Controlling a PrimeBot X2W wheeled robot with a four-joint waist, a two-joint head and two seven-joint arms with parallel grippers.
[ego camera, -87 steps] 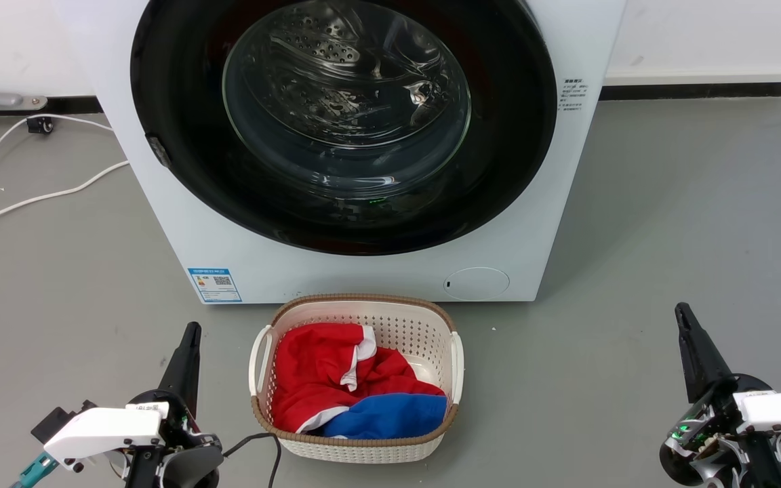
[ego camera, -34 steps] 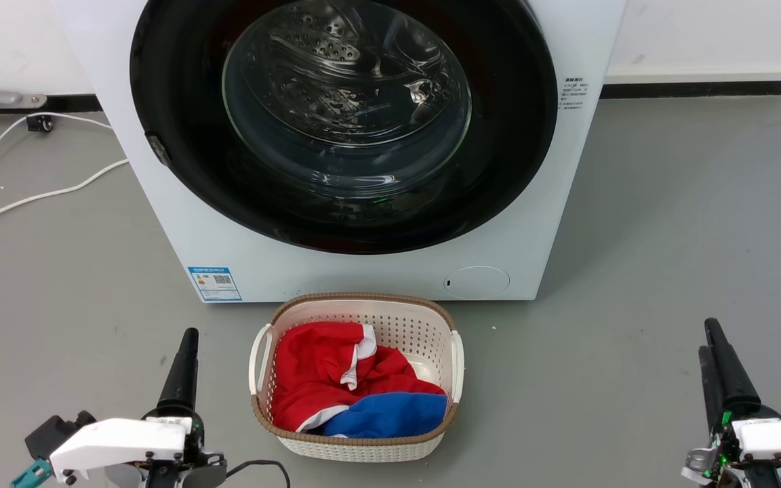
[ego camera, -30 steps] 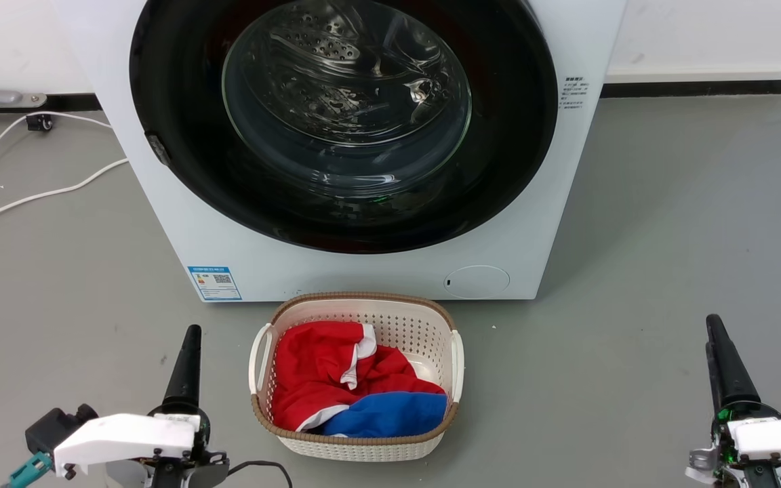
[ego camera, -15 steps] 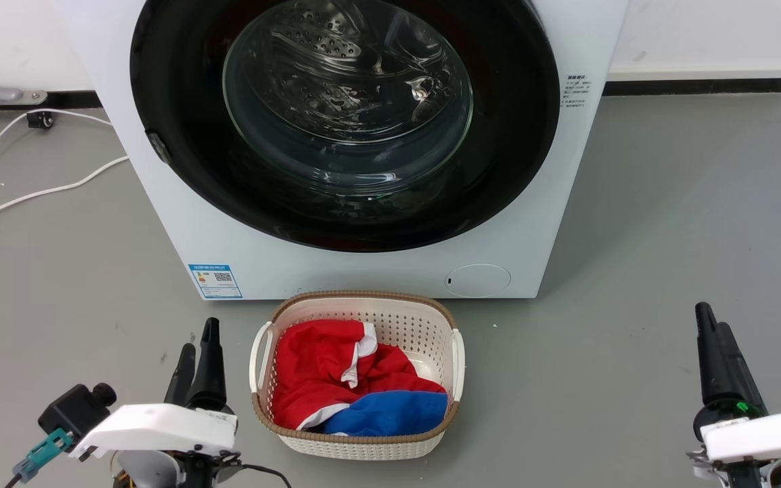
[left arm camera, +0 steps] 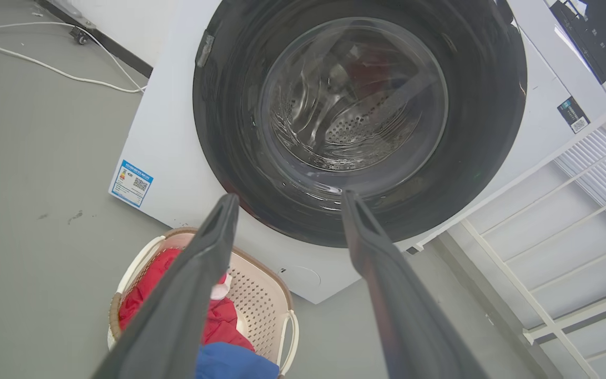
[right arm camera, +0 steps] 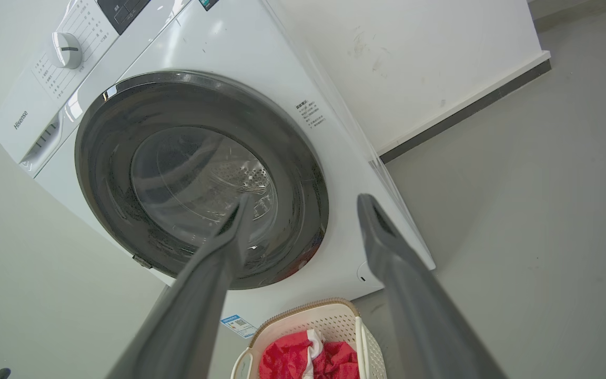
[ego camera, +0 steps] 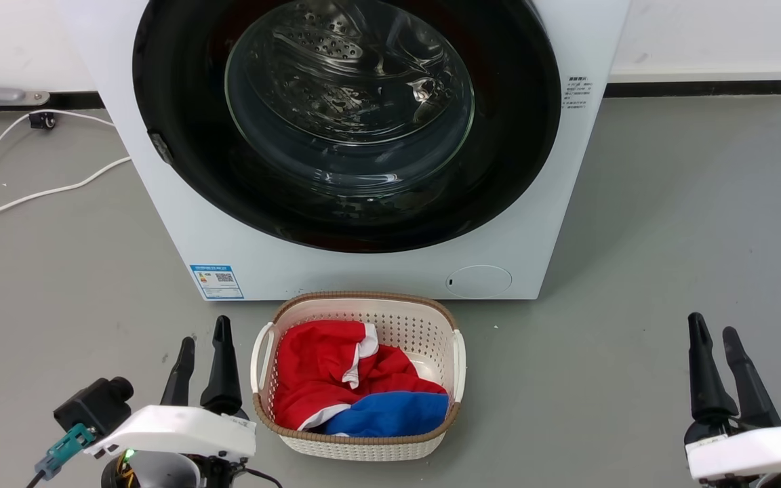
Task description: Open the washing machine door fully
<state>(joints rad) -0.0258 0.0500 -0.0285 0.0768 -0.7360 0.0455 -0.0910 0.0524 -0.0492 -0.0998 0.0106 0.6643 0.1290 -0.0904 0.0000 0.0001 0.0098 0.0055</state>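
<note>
Head view: washing machine door point(ego camera: 348, 122) is shut, flush in the front of the washing machine point(ego camera: 363, 271), upper centre of frame. Left gripper point(ego camera: 205, 333) is lower left, fingers spread, holding nothing. Right gripper point(ego camera: 712, 327) is lower right, likewise spread and empty. Both are well apart from the door. Laundry basket point(ego camera: 363, 305) sits just below the machine, between the grippers, with red and blue cloth point(ego camera: 309, 379) inside. Counts: one machine, one door, one basket, two grippers, one blue label point(ego camera: 217, 282), one round cap point(ego camera: 478, 280), two white cable strands point(ego camera: 38, 196) at left.

Left wrist view: door is top centre, seen past the parted fingers. One small grey tab point(left arm camera: 204, 47) on its upper-left rim, likely the pull point.

Right wrist view: door is left of centre, one dial point(right arm camera: 66, 50) upper left, fingers apart.

Step judged: approach, door not yet touched. To do it well, the left gripper should skirt the basket, hook the rim at the tab, then pull along the hinge arc until the door stands wide.
</note>
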